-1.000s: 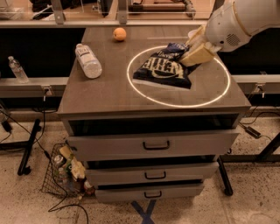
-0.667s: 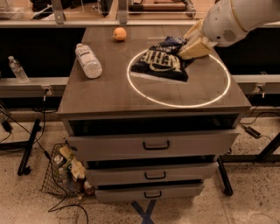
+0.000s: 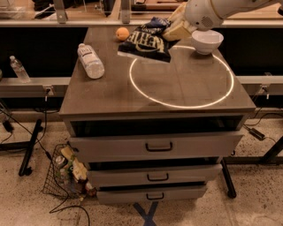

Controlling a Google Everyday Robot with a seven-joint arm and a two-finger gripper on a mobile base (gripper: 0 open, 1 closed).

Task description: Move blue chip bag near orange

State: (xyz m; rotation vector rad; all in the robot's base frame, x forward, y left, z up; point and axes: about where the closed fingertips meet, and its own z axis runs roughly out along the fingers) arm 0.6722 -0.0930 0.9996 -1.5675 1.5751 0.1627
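One gripper [image 3: 176, 27] clenched on the bag's [image 3: 143, 42] right corner, by the back edge | bag just beside orange [image 3: 122, 33] | bowl [image 3: 206, 41] right | bottle [image 3: 90, 60] near left edge | open tabletop [image 3: 185, 84] toward front edge.

furniture: grey-brown drawer cabinet [image 3: 110, 95], three drawers with dark handles, top drawer [image 3: 158, 146] pulled slightly out
light: thin bright ring [image 3: 181, 106] glowing on the cabinet top
floor: pale speckled floor [image 3: 252, 207], blue tape cross [image 3: 148, 214] before the cabinet
left of cabinet: wire basket [image 3: 66, 174] holding what may be wrappers, black cables [image 3: 17, 126], black stand leg [image 3: 30, 148]
sides: grey ledge [image 3: 31, 84] on the left, small bottle [image 3: 18, 69] standing on it
behind: wood-toned surface [image 3: 88, 9], blurred
gripper [image 3: 171, 31]: over the cabinet's far edge, clamped on blue chip bag [image 3: 143, 42]
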